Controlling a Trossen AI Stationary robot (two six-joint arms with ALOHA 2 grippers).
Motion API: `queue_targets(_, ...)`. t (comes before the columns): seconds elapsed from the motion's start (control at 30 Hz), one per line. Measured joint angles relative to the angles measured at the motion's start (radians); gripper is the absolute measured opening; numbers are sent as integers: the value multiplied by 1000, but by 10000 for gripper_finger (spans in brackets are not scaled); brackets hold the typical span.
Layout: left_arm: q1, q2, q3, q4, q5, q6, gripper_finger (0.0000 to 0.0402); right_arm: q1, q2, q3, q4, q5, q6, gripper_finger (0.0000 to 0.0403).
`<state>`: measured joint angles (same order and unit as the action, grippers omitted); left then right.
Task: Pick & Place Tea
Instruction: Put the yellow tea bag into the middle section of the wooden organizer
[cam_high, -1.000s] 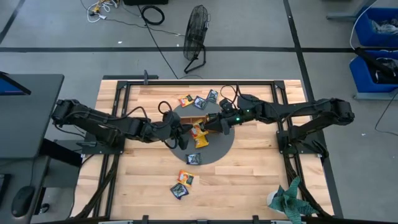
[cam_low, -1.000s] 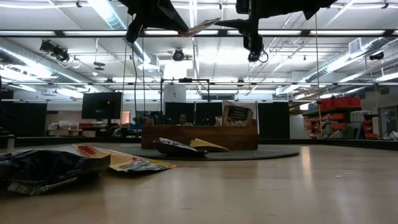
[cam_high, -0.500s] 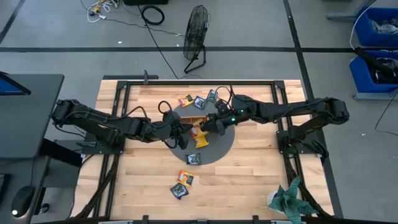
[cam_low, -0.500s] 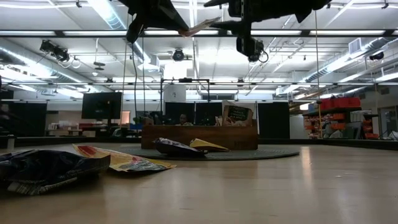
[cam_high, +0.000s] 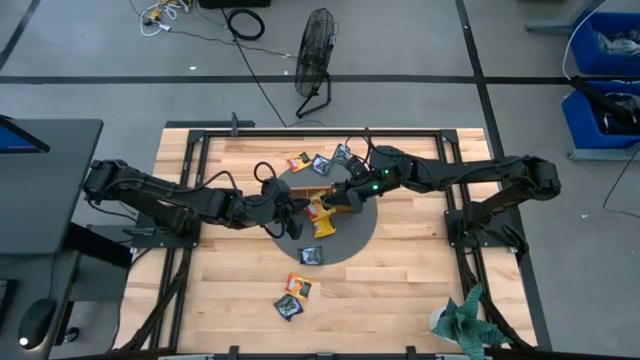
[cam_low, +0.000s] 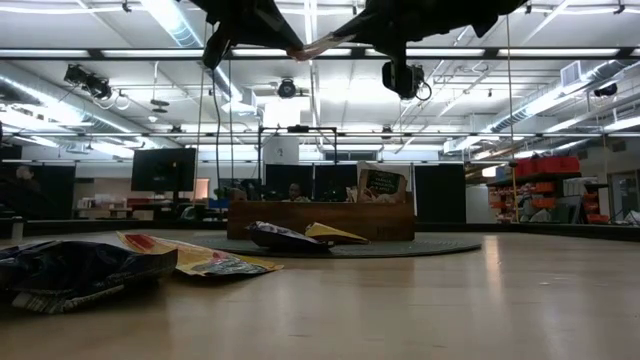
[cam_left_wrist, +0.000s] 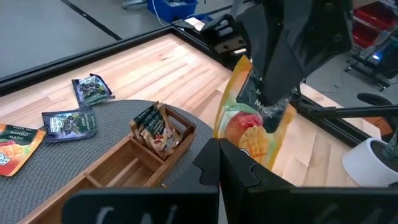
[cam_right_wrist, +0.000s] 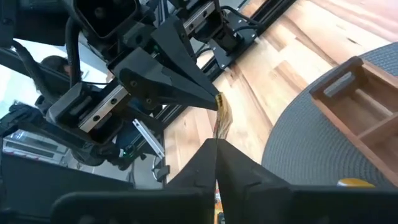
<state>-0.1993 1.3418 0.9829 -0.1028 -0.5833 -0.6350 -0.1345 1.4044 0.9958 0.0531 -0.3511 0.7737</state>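
— What has changed since a second ago?

— The right gripper (cam_high: 340, 200) has slid further toward the table's middle, over the wooden tray (cam_high: 322, 197), until it meets the orange sachet (cam_left_wrist: 252, 127) that the left gripper (cam_high: 303, 212) holds up. A second ago its fingers stood wide apart and short of the packet; now they have closed on the packet's far edge. In the low view the two dark grippers now touch the same thin sachet (cam_low: 318, 45) high above the table, where before there was a gap.

— And the left arm?

— It has not moved. It reaches in from the left, stretched high above the table, with its fingers clamped together on the near edge of the sachet. Its wrist view shows the packet upright, with the other gripper's fingers pinching it from above.

— How does the right arm lie?

— It reaches in from the right side, elbow out, wrist above the round grey mat (cam_high: 350, 243).

— Where is the rest of the tea?

— Three sachets (cam_high: 320, 162) lie at the mat's far edge, two (cam_high: 311, 255) on its near part, two (cam_high: 293, 295) on the bare wood nearer the front. One packet (cam_left_wrist: 155, 127) stands in the tray's end compartment.
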Motion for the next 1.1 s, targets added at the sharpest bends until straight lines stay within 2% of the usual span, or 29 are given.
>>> queue_targets(0.2,0,0,0,0,-1,-1,6,-9,0,0,1,0,-1,3)
queue_targets(0.37,0,-7,0,0,-5,-5,45,-24,-18,0,-10,-1,-29,1)
queue_targets(0.63,5,-107,0,-8,-6,2,96,-63,-77,1,-45,10,-148,1)
queue_targets(0.77,13,-170,0,-13,-6,28,102,-65,-84,65,-189,46,-304,0)
queue_targets(0.97,33,-277,0,-53,8,78,103,-71,-62,248,-479,161,-535,0)
queue_targets(1.1,59,-349,0,-110,8,83,103,-84,-25,354,-594,190,-639,0)
